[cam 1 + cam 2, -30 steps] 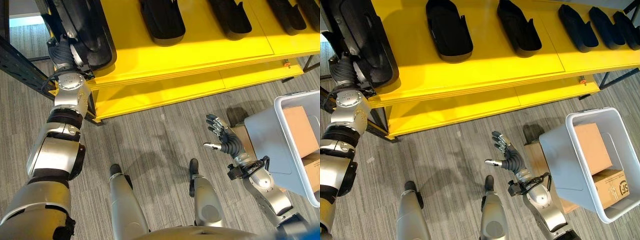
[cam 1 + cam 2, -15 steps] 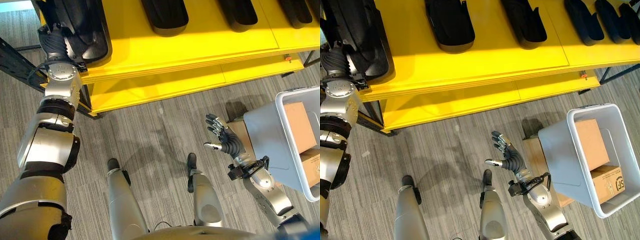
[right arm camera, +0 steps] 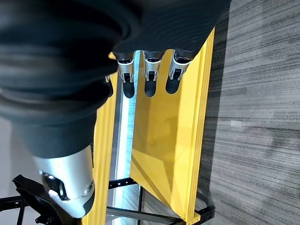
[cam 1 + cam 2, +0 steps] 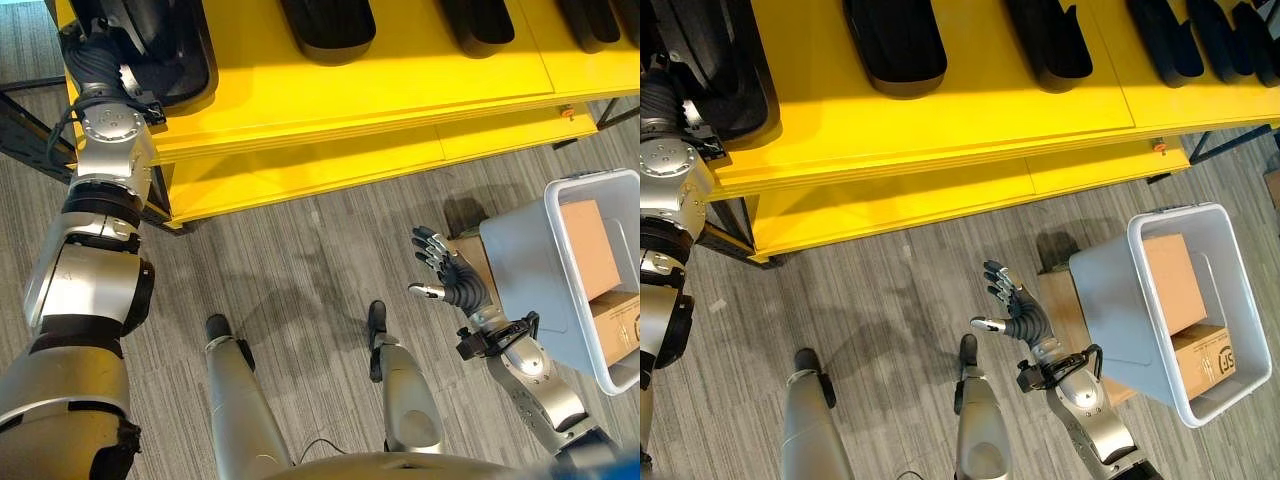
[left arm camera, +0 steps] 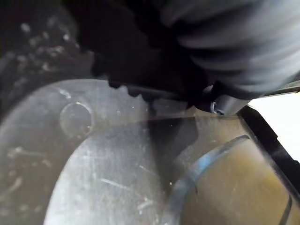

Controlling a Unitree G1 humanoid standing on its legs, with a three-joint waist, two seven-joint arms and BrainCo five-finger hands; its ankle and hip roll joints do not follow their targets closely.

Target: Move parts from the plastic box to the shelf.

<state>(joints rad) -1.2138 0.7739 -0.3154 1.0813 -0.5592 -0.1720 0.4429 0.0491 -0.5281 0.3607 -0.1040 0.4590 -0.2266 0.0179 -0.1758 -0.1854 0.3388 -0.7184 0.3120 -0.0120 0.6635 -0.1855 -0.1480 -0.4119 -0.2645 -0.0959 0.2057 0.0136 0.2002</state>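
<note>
Since the earlier frames the whole scene has slid in both eye views — a shift of the camera, not of the things — and the left arm has been carried further up toward the view's upper left corner, with the black part [image 4: 160,40] at the near left end of the yellow shelf [image 4: 380,85]. That part appears to be resting on the shelf top, so the placing step is judged nearly done. Whether the left hand [image 4: 92,62] is clenched on the part or already freed cannot be told, since its fingers are hidden against the part.

The right hand [image 4: 450,280] is held above the grey floor, fingers spread and relaxed, nothing grasped — idle, just beside the plastic box [image 4: 1110,310].

The part is seen as a long, dark, tray-like shell with a raised rim, matching the other black parts [image 4: 895,40] laid in a row along the shelf. Brown cartons [image 4: 1170,285] are seen in the box.
</note>
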